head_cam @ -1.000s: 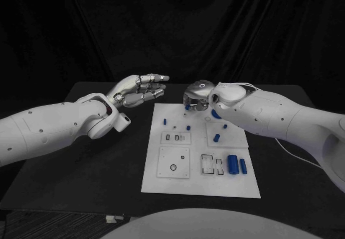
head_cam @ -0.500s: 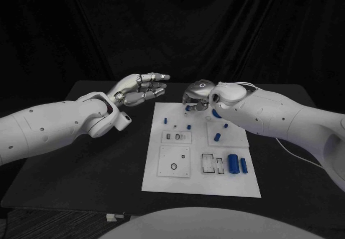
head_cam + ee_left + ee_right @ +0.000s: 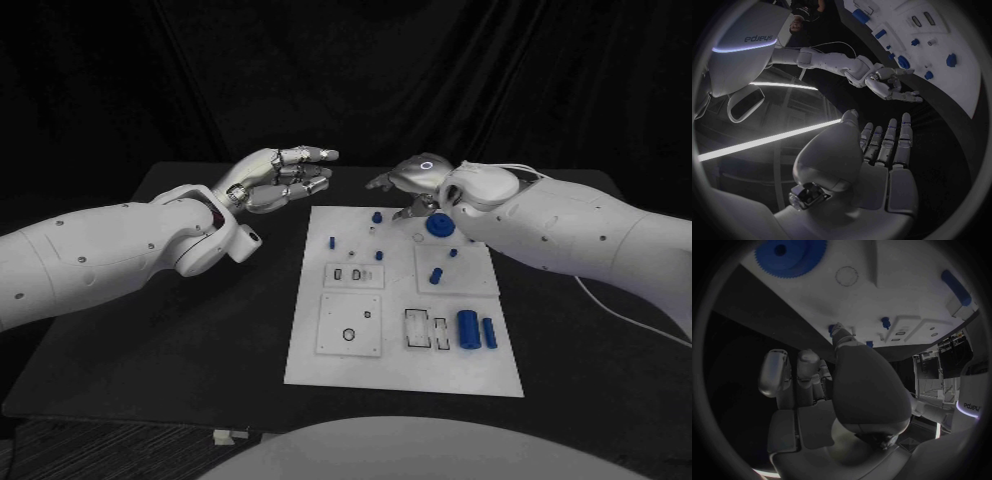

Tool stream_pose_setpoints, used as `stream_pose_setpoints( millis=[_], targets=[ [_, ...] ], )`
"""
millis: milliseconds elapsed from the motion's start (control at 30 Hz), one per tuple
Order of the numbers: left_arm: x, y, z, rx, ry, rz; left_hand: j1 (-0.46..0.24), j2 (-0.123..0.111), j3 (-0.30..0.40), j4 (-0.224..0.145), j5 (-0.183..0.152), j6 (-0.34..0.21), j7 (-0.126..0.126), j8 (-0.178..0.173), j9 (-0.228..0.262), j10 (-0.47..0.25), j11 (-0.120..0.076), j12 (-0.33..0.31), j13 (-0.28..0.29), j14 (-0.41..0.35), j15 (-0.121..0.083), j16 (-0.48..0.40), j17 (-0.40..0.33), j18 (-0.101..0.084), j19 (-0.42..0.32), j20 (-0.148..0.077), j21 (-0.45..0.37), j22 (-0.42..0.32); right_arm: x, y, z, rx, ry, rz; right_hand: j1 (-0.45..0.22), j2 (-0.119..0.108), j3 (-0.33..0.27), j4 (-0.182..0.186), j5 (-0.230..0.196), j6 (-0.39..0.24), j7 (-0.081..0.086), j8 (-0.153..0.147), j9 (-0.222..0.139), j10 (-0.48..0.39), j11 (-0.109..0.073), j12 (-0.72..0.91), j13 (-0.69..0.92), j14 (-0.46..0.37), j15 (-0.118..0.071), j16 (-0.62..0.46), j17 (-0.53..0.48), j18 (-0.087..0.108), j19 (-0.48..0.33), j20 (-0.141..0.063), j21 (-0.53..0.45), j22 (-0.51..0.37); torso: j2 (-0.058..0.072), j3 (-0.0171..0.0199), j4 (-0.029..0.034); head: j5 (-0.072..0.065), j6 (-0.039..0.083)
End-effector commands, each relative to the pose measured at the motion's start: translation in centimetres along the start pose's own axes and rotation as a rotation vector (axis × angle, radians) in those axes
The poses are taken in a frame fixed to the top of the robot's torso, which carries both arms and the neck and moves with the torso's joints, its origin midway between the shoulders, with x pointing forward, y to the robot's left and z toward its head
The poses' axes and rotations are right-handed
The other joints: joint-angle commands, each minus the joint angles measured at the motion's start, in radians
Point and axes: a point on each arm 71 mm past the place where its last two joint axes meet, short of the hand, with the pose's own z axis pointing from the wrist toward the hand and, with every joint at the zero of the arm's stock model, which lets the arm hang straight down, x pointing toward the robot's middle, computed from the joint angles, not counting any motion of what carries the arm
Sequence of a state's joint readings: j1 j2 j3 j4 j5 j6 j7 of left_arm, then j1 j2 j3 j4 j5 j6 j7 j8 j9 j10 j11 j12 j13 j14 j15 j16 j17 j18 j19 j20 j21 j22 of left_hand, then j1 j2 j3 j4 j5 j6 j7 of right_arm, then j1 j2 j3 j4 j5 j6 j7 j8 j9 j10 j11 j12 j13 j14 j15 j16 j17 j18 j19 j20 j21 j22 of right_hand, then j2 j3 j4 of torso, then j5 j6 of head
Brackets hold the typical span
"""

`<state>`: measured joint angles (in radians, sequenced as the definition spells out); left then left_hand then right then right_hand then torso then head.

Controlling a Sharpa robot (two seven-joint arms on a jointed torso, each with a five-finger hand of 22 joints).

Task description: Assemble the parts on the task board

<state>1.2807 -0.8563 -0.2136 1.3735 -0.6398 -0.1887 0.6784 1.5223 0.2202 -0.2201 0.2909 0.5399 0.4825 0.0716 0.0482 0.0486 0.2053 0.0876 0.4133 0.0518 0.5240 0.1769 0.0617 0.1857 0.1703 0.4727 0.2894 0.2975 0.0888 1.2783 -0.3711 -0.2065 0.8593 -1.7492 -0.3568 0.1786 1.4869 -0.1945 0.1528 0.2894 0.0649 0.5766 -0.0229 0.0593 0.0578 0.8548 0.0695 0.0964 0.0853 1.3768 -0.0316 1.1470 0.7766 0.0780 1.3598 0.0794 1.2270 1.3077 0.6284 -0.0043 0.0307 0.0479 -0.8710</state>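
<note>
The right hand (image 3: 411,183) has lifted, uncovering a blue gear (image 3: 440,227) just beside it.

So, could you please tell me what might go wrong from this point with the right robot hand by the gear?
1. The right robot hand hovers at the far edge of the task board, empty, beside the blue gear; a sweep could knock the gear or the small blue pegs nearby.
2. The left robot hand hangs close, fingers apart; the two might collide.
</note>
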Motion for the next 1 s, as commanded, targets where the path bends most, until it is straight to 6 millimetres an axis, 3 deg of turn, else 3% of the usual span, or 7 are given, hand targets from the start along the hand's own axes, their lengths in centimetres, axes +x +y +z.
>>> stream_pose_setpoints(
  millis=[33,200,367,467,533,700,1000],
  targets=[
    [-0.2,-0.4,0.0,0.043,0.000,-0.004,0.007,-0.004,0.007,0.001,0.005,0.001,0.000,0.001,0.000,0.006,0.000,-0.006,0.001,0.004,0.001,0.001,0.001,0.007,0.009,0.002,0.006,-0.002,-2.2,-1.2,-1.3,0.020,-0.137,0.042,-0.014,0.026,0.014,-0.006,-0.003,0.109,0.024,0.021,0.012,0.129,0.002,0.065,0.028,-0.073,0.004,-0.109,-0.159,0.036,-0.068,0.002,-0.106,-0.045,-0.001,0.0003,-0.0009,0.007,-0.002],
    [-0.4,-0.3,-0.1,0.040,-0.003,-0.002,0.007,-0.003,0.007,0.000,0.005,0.001,0.000,0.000,0.000,0.007,0.002,-0.005,0.001,0.008,0.003,0.002,0.002,0.006,0.010,0.002,0.006,-0.002,-2.6,-3.1,-3.8,0.061,-0.121,0.076,-0.024,0.042,0.023,-0.009,-0.002,0.217,0.063,0.033,0.021,0.258,-0.007,0.156,0.066,-0.080,0.010,-0.141,-0.190,0.036,-0.074,0.008,-0.135,-0.055,-0.003,0.0004,-0.0036,0.010,-0.002],
    [-0.5,-0.3,-0.3,0.039,-0.005,-0.001,0.008,-0.003,0.008,0.000,0.005,0.002,-0.001,0.001,0.000,0.010,0.004,-0.002,0.001,0.016,0.006,0.003,0.004,0.006,0.011,0.002,0.007,-0.002,-2.2,-4.6,-5.8,0.110,-0.074,0.097,-0.056,0.036,0.003,-0.013,-0.009,0.262,0.084,0.029,0.022,0.380,-0.079,0.456,0.281,-0.041,-0.036,-0.072,-0.084,0.022,-0.032,-0.033,-0.080,-0.005,-0.004,-0.0006,-0.0043,0.011,-0.002],
    [-0.5,-0.2,-0.3,0.038,-0.005,-0.001,0.008,-0.002,0.008,0.000,0.005,0.002,-0.001,0.001,0.000,0.011,0.005,-0.002,0.002,0.018,0.006,0.004,0.004,0.006,0.012,0.002,0.007,-0.002,-1.9,-5.4,-6.7,0.137,-0.053,0.104,-0.125,0.056,-0.006,-0.010,-0.005,0.304,0.085,0.031,0.033,0.356,-0.091,0.629,0.440,0.071,-0.045,0.189,0.333,-0.010,0.046,-0.038,0.063,0.098,-0.006,-0.0012,-0.0060,0.010,-0.002],
    [-0.5,-0.2,-0.3,0.037,-0.004,-0.001,0.008,-0.002,0.009,0.000,0.005,0.002,-0.002,0.001,0.000,0.012,0.006,-0.002,0.002,0.023,0.008,0.005,0.006,0.005,0.013,0.002,0.007,-0.002,-1.6,-5.8,-7.2,0.154,-0.045,0.107,-0.160,0.057,-0.010,-0.005,-0.010,0.338,0.090,0.041,0.050,0.405,-0.091,0.842,0.683,0.126,-0.039,0.326,0.587,-0.021,0.072,-0.041,0.122,0.145,-0.008,-0.0023,-0.0068,0.010,-0.002],
    [-0.4,-0.2,-0.2,0.038,-0.001,-0.003,0.009,-0.002,0.010,0.000,0.005,0.002,-0.002,0.000,0.000,0.013,0.007,-0.003,0.002,0.036,0.012,0.007,0.009,0.004,0.015,0.003,0.008,-0.002,-0.8,-6.4,-8.2,0.200,-0.028,0.117,-0.166,0.031,-0.008,-0.004,-0.013,0.361,0.085,0.054,0.085,0.700,-0.092,1.457,1.458,0.173,-0.051,0.400,0.738,-0.033,0.092,-0.037,0.166,0.183,-0.009,-0.0048,-0.0084,0.007,-0.002],
    [-0.5,-0.2,-0.3,0.038,0.000,-0.005,0.009,-0.002,0.010,0.000,0.005,0.001,-0.002,0.000,0.000,0.013,0.007,-0.003,0.002,0.045,0.015,0.009,0.011,0.003,0.016,0.003,0.009,-0.003,1.1,-6.8,-9.0,0.248,0.050,0.140,-0.213,0.002,0.003,0.003,0.006,0.366,0.093,0.068,0.129,0.716,-0.086,1.474,1.486,0.194,-0.038,0.424,0.794,-0.070,0.192,-0.037,0.316,0.253,-0.009,-0.0028,-0.0108,0.009,-0.002]
  ],
)
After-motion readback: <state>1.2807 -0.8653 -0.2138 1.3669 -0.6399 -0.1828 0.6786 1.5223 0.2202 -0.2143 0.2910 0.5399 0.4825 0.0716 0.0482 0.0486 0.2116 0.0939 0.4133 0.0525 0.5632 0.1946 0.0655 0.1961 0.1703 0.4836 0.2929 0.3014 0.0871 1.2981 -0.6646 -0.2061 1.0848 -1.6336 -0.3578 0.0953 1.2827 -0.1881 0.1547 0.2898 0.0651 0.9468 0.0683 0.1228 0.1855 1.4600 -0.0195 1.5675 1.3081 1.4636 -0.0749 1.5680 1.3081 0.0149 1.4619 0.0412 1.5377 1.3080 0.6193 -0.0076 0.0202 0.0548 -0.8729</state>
